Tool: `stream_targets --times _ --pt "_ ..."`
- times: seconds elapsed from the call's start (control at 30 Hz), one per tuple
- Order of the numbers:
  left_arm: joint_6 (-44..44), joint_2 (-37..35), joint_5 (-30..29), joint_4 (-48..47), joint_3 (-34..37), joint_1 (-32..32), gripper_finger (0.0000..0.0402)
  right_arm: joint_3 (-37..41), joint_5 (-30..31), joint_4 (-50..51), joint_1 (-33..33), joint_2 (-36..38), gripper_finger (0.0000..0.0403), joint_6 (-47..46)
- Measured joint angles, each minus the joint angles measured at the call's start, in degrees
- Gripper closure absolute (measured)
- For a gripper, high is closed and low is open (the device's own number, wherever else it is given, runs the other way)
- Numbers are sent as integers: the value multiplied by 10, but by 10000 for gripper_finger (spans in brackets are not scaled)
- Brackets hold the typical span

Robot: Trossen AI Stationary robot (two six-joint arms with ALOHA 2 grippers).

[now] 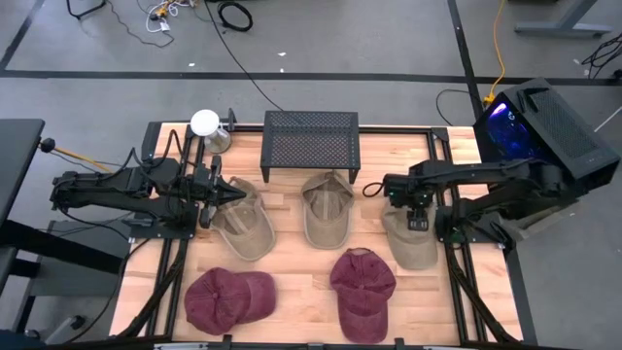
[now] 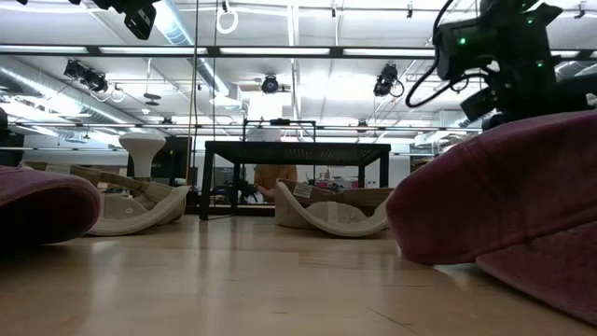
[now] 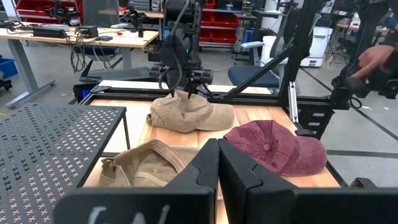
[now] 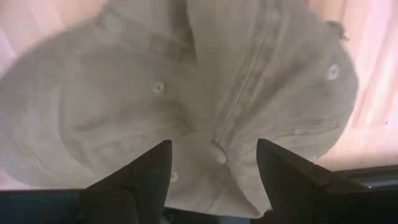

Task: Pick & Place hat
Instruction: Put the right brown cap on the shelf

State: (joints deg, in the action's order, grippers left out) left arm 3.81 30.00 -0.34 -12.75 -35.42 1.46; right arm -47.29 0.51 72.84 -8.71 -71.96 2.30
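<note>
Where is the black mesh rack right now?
In the high view, the black mesh rack stands at the table's far edge, centred, just behind the middle tan cap.

No text, label or number is legible on anything here.

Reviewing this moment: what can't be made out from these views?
- Right gripper, open above the tan cap: right wrist view too close to show whether the fingertips touch it.
- Left tan cap: high view, crown partly covered by the left gripper.
- Maroon cap: low view, cut off by the edge.
</note>
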Motion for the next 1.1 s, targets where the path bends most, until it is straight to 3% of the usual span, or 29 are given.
stream_targets --times 0.5,0.77,0.9,1.1 --pt "0 0 0 0 0 0 387 0 86 3 0 -64 167 67" --pt "0 0 0 0 0 0 387 0 90 -3 -1 -88 173 89" --pt "0 0 0 0 0 0 387 0 83 -6 -1 -90 208 90" --pt "0 0 0 0 0 0 387 0 76 -11 -1 -90 298 89"
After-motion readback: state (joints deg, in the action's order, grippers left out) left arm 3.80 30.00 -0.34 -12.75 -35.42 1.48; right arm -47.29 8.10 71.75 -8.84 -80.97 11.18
